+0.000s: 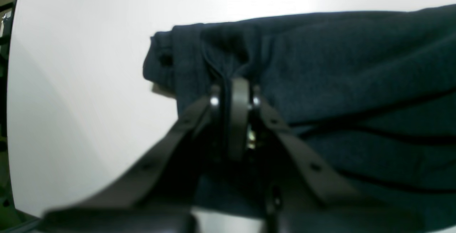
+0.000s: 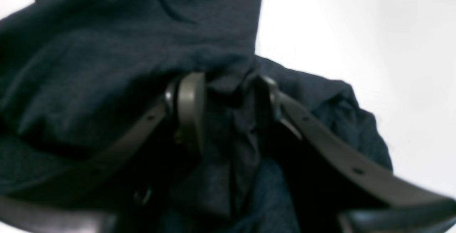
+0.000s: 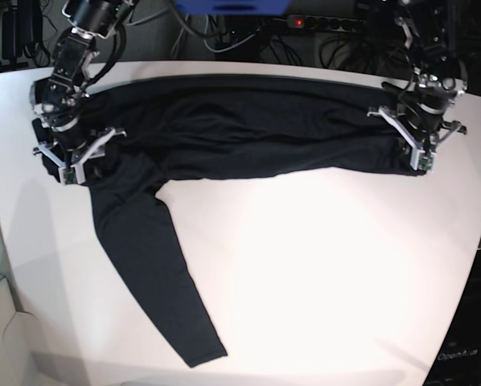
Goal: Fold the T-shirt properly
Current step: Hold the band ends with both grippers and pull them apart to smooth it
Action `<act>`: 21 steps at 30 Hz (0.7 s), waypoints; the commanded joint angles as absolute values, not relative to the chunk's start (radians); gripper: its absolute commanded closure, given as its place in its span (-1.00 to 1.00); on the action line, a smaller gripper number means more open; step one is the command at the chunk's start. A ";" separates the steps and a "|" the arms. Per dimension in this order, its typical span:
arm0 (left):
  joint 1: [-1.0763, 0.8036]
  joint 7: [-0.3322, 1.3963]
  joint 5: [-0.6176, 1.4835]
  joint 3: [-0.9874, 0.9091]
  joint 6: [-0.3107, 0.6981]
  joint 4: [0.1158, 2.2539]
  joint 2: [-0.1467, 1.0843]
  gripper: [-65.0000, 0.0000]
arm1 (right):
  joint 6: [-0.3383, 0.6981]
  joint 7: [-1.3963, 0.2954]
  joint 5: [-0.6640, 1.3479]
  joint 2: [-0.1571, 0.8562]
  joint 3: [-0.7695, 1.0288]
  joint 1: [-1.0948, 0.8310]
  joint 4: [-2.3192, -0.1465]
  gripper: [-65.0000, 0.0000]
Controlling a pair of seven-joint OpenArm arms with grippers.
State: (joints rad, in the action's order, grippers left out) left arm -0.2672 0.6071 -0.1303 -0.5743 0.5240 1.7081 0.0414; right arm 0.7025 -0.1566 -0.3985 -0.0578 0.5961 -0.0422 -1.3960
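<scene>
The T-shirt (image 3: 248,133) lies as a long dark band across the far side of the white table (image 3: 321,265), one long sleeve (image 3: 148,265) trailing loose toward the near edge; the left gripper (image 1: 233,90) has its jaws pressed together on a thin pinch of cloth at one end of the band, near the table's edge; the right gripper (image 2: 222,94) is at a thick bunch of fabric at the other end, jaws partly apart around it, not yet closed. The risk, I judge, is uneven hold: the thin pinch could slip if the band is pulled taut, and the bulky bunch could carry extra layers and skew the fold; the free sleeve may drag and twist. The table is smooth and pale with a curved edge; dark cables (image 3: 321,40) crowd the space behind it.
</scene>
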 commanded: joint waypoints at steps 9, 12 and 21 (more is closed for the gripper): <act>-0.259 0.588 -0.124 -0.579 0.519 1.724 0.048 1.00 | 0.698 -0.162 -0.404 -0.054 0.596 -0.035 -1.400 0.73; -0.259 0.588 -0.124 -0.578 0.519 1.724 0.048 1.00 | 0.698 -0.162 -0.407 -0.053 0.596 -0.033 -1.409 1.00; -0.259 0.588 -0.122 -0.581 0.519 1.724 0.048 1.00 | 0.698 -0.159 -0.426 -0.067 0.596 -0.051 -1.570 1.00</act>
State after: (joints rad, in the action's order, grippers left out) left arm -0.2657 0.6064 -0.1295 -0.5762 0.5243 1.7081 0.0410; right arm 0.7025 -0.1806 -0.4377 -0.0677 0.5953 -0.0555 -1.5543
